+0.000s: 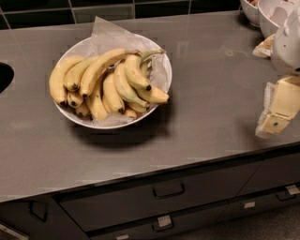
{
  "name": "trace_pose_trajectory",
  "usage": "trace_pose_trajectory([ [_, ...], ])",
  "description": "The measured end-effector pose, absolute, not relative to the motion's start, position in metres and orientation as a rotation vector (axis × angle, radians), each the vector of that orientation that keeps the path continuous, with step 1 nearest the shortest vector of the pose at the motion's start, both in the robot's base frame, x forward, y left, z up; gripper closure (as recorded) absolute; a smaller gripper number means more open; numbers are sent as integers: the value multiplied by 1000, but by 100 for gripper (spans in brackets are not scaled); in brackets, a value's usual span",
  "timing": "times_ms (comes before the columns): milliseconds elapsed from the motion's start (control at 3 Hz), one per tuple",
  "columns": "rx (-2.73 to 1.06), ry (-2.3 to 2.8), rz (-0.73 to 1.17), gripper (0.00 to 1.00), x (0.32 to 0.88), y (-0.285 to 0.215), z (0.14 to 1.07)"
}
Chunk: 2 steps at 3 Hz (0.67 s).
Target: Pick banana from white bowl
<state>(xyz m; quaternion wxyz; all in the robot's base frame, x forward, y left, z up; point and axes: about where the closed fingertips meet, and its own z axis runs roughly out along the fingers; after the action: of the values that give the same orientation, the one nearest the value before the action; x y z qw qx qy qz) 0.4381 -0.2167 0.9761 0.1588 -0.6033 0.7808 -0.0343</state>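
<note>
A large, shallow white bowl (112, 125) lined with crinkled translucent paper stands on the grey counter, left of centre. It holds a bunch of several yellow bananas (110, 79) with dark tips, their stems pointing to the upper right. My gripper (276, 110), cream-coloured, hangs at the right edge of the view above the counter, well to the right of the bowl and apart from it. It holds nothing that I can see.
Smaller, deeper white bowls (272, 14) stand at the back right, partly behind my white arm (288, 44). A dark round opening (4, 77) is at the counter's left edge. Drawers with handles (168, 190) run below the counter's front edge. A dark tiled wall is behind.
</note>
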Motion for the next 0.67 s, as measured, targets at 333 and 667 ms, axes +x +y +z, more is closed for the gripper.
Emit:
trace_pose_trajectory([
  [333, -1725, 2232, -98, 0, 438, -217, 976],
  [667, -1735, 2213, -95, 0, 441, -205, 982],
])
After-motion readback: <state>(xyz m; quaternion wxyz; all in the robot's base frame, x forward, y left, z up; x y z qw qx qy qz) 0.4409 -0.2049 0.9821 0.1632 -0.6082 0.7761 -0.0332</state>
